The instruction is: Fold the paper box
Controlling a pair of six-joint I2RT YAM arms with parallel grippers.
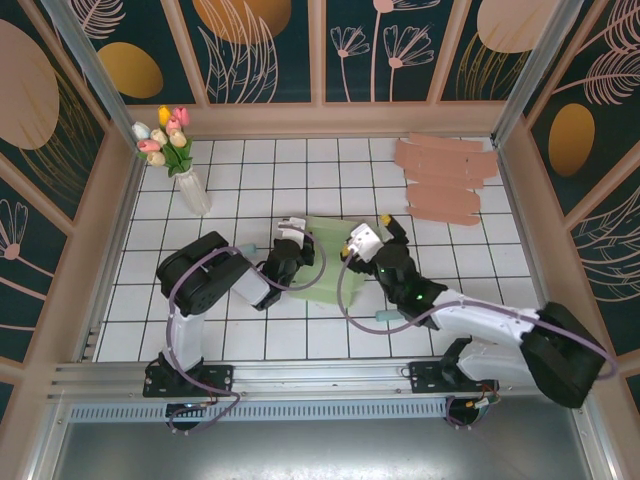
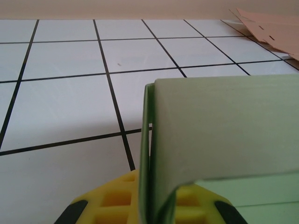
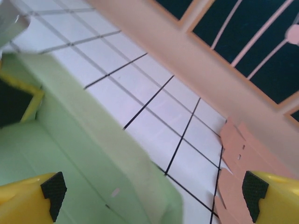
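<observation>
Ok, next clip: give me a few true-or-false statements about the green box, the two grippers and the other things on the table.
1. The left gripper pinches a wall of the green box. True.
2. The right gripper is clamped shut on the box. False: its jaws stand wide open, holding nothing.
3. The pink cardboard sheets lie at the far right of the table. True.
4. The flower vase lies tipped over. False: it stands upright at the far left.

Pale green box (image 1: 328,240); white black-gridded table (image 1: 260,170); pink card stack (image 1: 445,180); yellow fingers (image 3: 23,199).
</observation>
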